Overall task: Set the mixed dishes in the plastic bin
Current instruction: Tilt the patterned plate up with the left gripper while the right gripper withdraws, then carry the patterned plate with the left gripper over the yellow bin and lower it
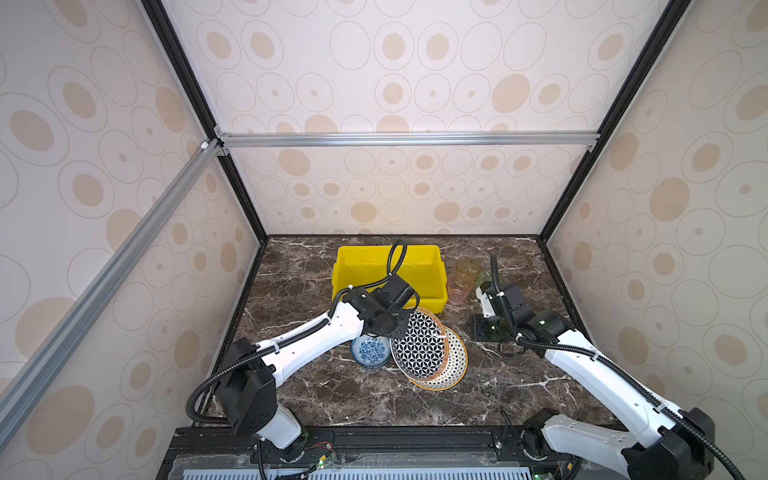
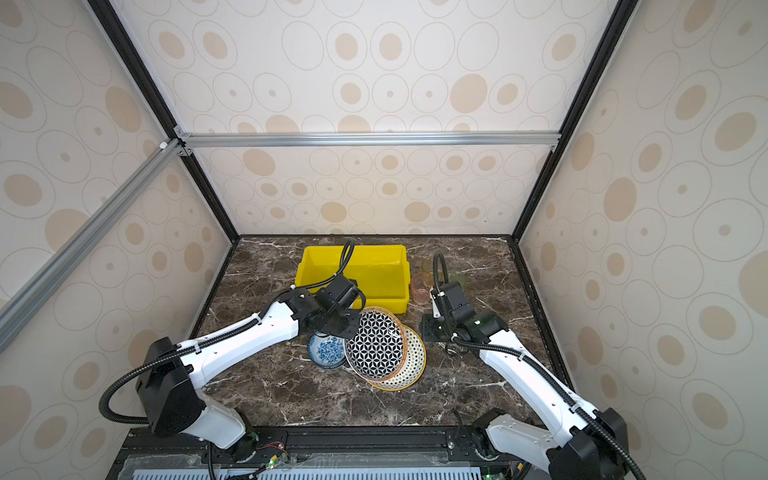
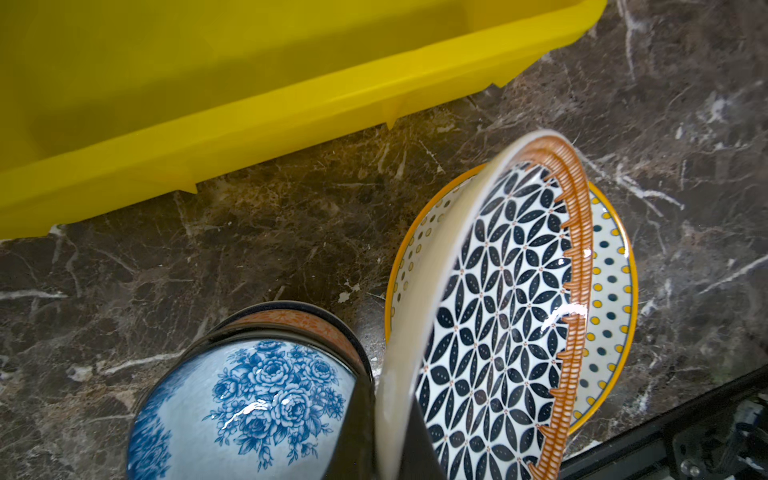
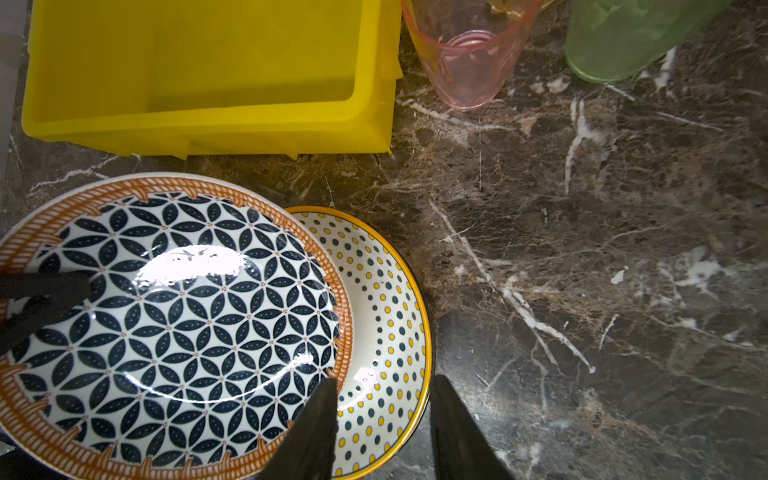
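Geometric plate [image 1: 419, 347]: black-and-white petal pattern with an orange striped rim. It is tilted, its bin-side edge raised off the surface [image 1: 316, 390], and it overlaps the dotted plate [image 1: 455, 361] beneath it.
Left gripper [image 3: 388, 432]: jaws pressed together on the raised rim of the geometric plate, one finger inside the dish and one under it.
Right gripper [image 4: 384, 380]: jaws spread and holding nothing. One finger is over the dotted plate and the other over bare surface, so they straddle its yellow rim.
Yellow bin [image 1: 361, 249]: sits just beyond the plates, long axis running across both top views. No dish shows inside it.
Key relation: the bin lies straight ahead of the left jaws, with its near wall between the plate and the floor of the bin. The left arm is the nearer one and already has the plate.
Judged next move: lift the plate clear of that wall, carry it forward and lower it flat.
In the way: the blue-floral bowl [image 1: 371, 352] sits just beside the left jaws, apparently stacked in a darker bowl. The right arm is close to the plates' other side.
Also waiting: the pink cup [image 4: 465, 62], green cup [image 4: 623, 41] and amber cup [image 1: 466, 266] are clustered at the bin's right end.
Risk: a thin pinch on a glossy rim may let the plate swing or slip.
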